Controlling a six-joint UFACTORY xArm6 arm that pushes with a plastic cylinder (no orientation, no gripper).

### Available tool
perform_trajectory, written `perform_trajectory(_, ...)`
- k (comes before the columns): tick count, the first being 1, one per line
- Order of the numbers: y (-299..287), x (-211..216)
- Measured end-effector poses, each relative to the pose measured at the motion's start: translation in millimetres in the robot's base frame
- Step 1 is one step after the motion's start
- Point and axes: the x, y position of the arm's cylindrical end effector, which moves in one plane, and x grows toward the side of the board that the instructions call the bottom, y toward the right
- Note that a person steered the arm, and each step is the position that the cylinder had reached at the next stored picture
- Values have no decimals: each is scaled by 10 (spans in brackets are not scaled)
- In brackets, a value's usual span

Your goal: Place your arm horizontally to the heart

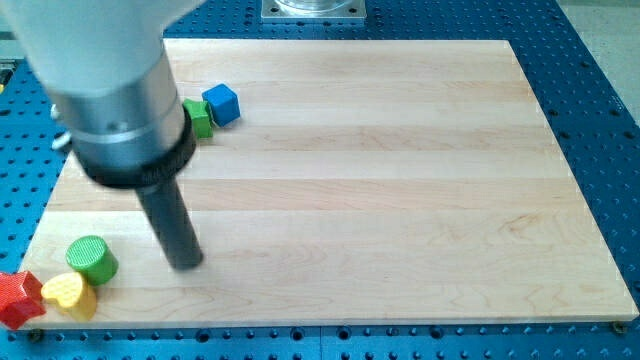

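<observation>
My tip (186, 262) rests on the wooden board at the view's lower left. A green cylinder (91, 259) lies just left of the tip, about a block's width away. A yellow block (69, 294), possibly the heart, sits below the cylinder, touching it. A red block (17, 297) lies at the board's bottom left corner, beside the yellow one. A blue cube (221, 104) and a green block (198, 118) sit together at the upper left; the arm's body partly hides the green one.
The wooden board (400, 200) lies on a blue perforated table (600, 100). The arm's large grey body (110, 80) covers the view's upper left. A metal base plate (313, 9) shows at the top edge.
</observation>
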Motion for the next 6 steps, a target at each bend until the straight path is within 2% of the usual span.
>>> perform_trajectory(1, 1, 347)
perform_trajectory(3, -63, 343)
perform_trajectory(6, -473, 317)
